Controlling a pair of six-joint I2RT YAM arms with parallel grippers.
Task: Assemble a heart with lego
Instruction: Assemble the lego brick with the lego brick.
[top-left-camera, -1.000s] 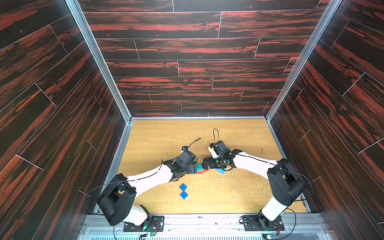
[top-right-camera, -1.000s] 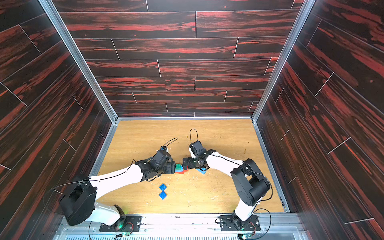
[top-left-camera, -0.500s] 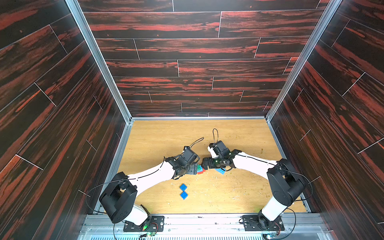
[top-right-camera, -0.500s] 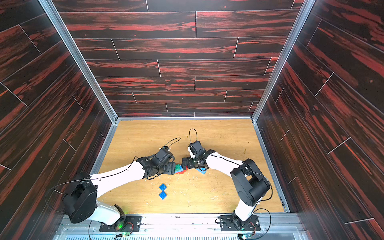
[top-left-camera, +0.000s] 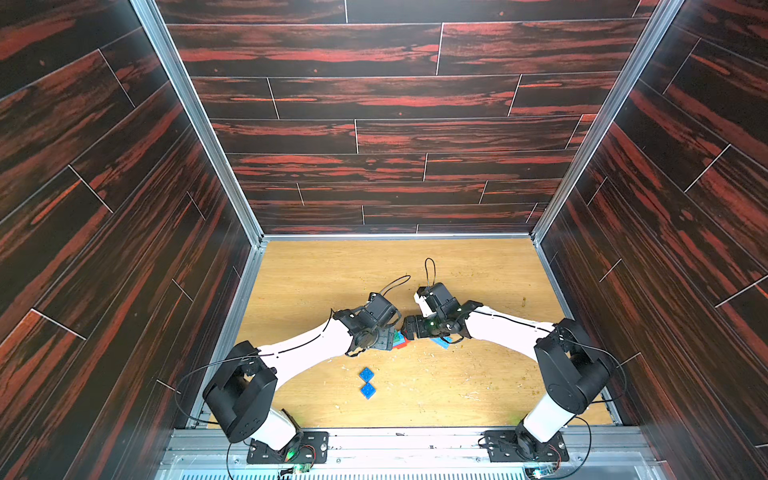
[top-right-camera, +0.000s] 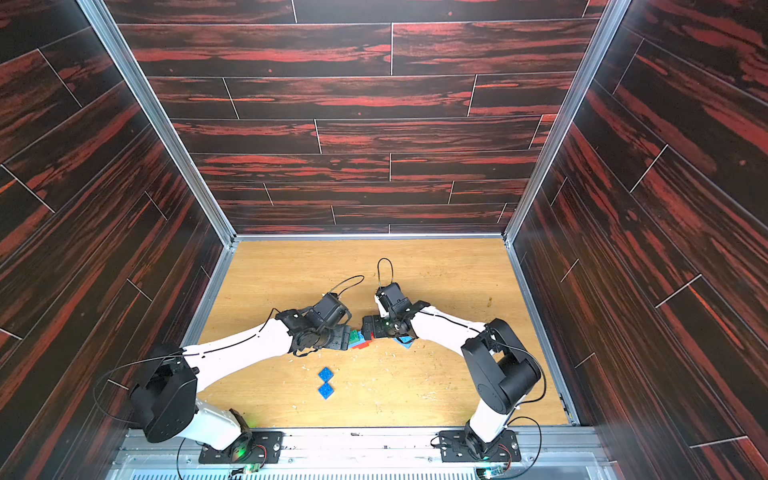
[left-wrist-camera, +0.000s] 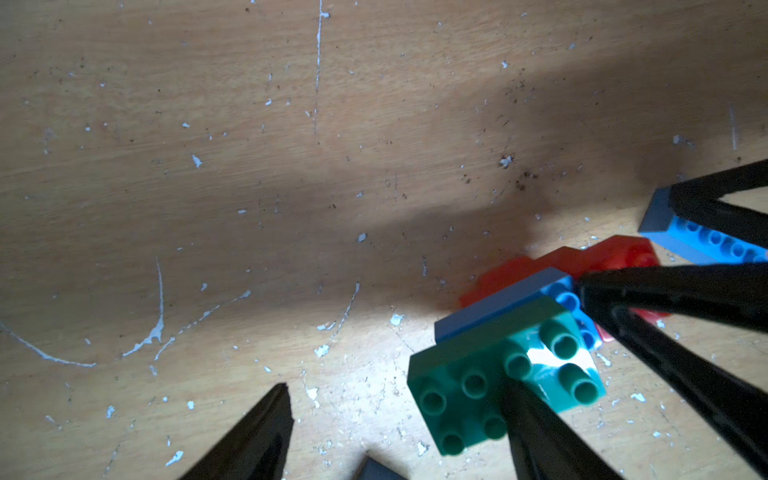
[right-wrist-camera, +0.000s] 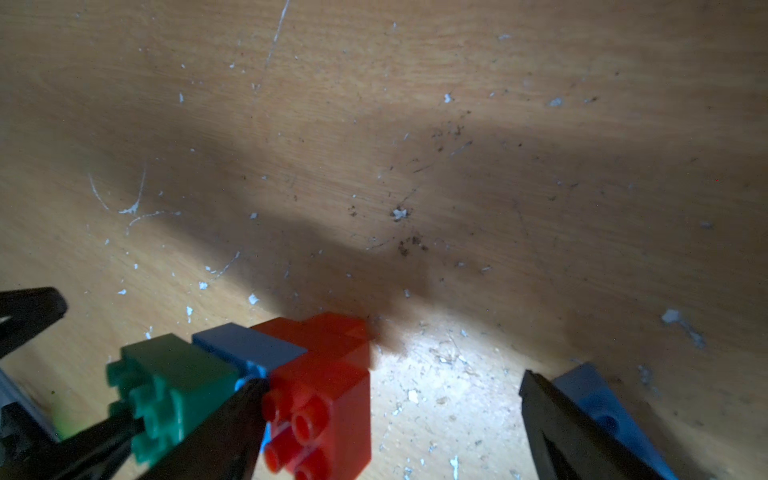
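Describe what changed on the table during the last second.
Almost nothing: the left arm swung slightly, left pincer open at the green end of the heart; nothing taken or released. Unchanged: right pincer open around the red end, two loose dark blue bricks.

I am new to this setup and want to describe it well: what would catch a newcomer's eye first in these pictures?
First, the stepped cluster of joined bricks, green, light blue and red-orange, at the middle of the wooden table, where the left gripper and the right gripper meet, both open. Next, two dark blue square bricks lie loose and close together, nearer the arm bases.
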